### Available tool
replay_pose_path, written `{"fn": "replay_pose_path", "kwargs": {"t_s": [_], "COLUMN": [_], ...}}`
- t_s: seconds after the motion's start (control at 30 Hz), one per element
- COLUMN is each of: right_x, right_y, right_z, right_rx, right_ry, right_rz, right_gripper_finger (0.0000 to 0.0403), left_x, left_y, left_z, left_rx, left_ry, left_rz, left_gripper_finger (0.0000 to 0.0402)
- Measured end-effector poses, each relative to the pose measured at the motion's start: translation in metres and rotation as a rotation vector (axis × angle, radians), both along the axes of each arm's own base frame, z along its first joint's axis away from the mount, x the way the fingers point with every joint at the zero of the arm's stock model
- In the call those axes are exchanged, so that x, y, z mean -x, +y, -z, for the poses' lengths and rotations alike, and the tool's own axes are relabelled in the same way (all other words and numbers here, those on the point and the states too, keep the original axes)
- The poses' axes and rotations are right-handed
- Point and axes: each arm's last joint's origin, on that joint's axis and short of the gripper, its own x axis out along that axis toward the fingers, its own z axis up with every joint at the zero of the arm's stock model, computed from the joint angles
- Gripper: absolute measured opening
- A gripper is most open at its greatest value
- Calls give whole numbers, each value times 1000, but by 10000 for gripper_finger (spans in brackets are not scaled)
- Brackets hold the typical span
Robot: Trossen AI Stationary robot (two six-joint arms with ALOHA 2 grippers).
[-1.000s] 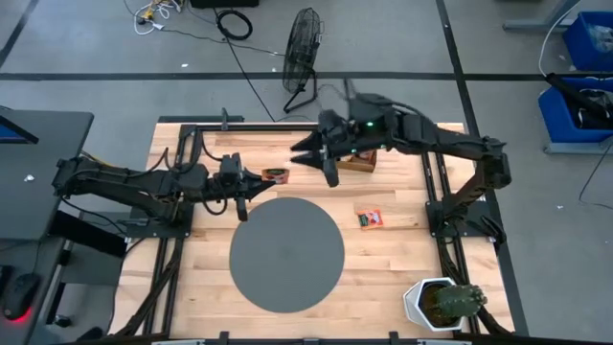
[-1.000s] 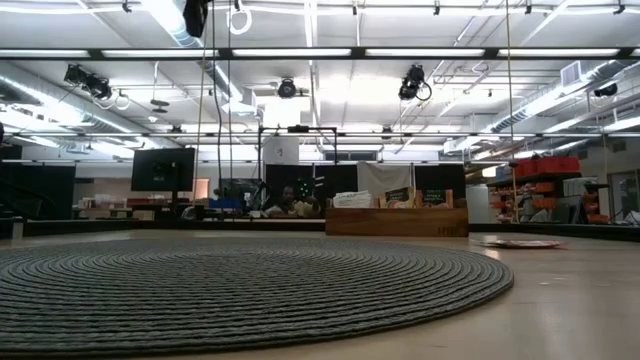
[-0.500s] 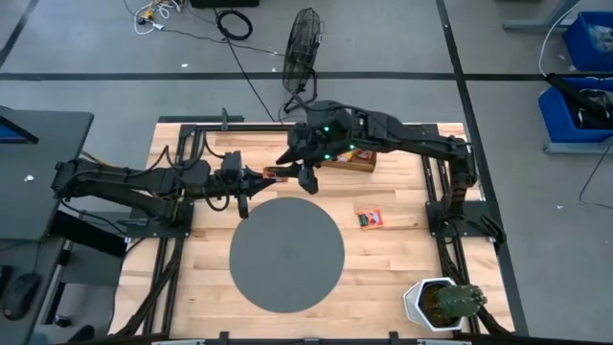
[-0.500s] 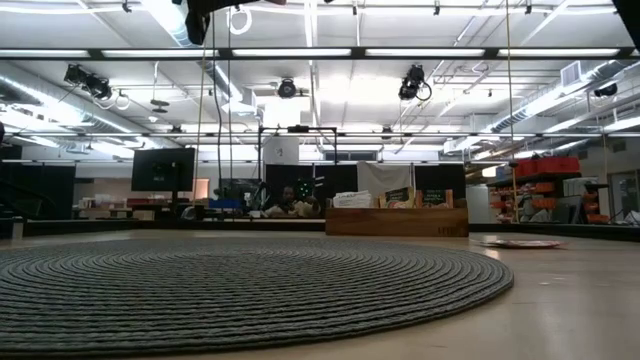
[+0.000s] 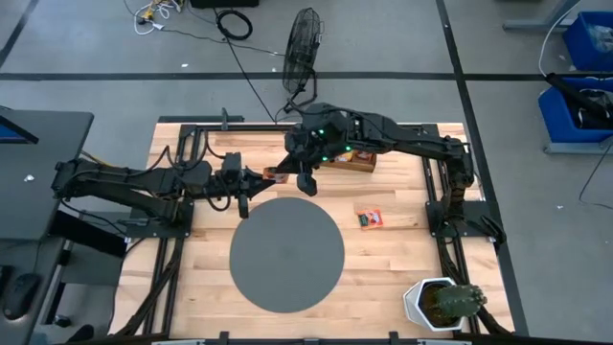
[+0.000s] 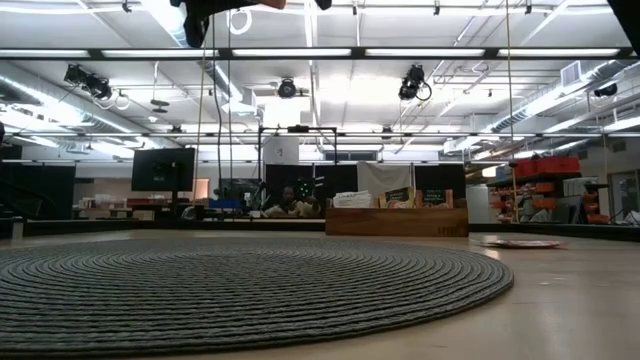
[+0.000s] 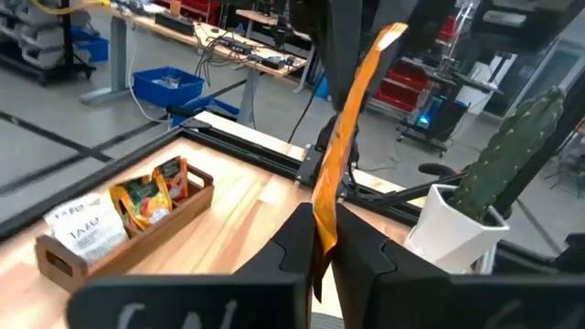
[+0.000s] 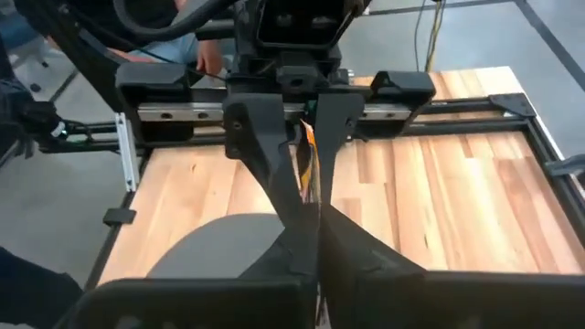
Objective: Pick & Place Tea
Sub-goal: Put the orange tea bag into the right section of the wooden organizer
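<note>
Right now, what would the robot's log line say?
left jaws: shut on orange tea packet | right jaws: shut at same packet, grip unclear | where: in the air by grey disc rim

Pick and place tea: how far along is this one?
Done: the packets in the box. In hand: an orange packet, gripped by both the left gripper and the right gripper above the table, seemingly a handover. Left: placing it in the box, plus a second packet on the table.
</note>
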Motion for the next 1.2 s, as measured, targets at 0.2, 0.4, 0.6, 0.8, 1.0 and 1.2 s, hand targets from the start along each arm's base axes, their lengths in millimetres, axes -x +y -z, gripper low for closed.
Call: {"fn": "replay_pose_path", "kwargs": {"t_s": [0.2, 0.4, 0.6, 0.8, 1.0, 1.2], "right_x": [11, 37, 66, 112, 162, 196], "right_y": [-7, -34, -53, -53, -52, -56], "right_z": [3, 6, 29, 67, 114, 147], "right_rx": [73, 108, 89, 44, 86, 161], "right_ry": [93, 205, 264, 251, 331, 372], "right_rz": [72, 148, 212, 293, 370, 429], "right_gripper_finger": [3, 1, 1, 0, 0, 0], "left_x": [1, 3, 3, 3, 3, 3], "left_y": [0, -1, -4, -4, -4, -4], "left_z": [1, 3, 5, 4, 4, 4], "left_rx": [15, 43, 54, 58, 59, 96], "left_ry": [10, 33, 45, 43, 39, 30], "left_rz": [-2, -2, 14, 12, 12, 7], "left_gripper_finger": [59, 79, 84, 84, 85, 85]}}
